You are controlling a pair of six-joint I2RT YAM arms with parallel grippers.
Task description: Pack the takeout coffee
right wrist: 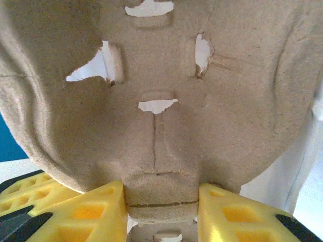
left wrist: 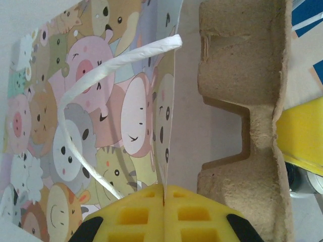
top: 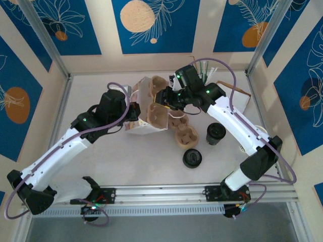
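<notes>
The takeout coffee cup (top: 216, 133) sits right of centre in the top view, near the flat black lid (top: 192, 158). The right gripper (right wrist: 161, 204) pinches the pulp cup carrier (right wrist: 161, 101). The left gripper (left wrist: 163, 209) is pressed together on the edge of the cartoon-animal paper bag (left wrist: 75, 126).

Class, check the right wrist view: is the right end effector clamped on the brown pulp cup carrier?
Yes: both yellow fingers of the right end effector press against a tab of the cup carrier.

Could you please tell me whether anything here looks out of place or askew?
Yes: the carrier in the right fingers stands tipped on edge in the bag's open mouth, while the coffee sits out on the table with a black lid lying loose near it.
</notes>
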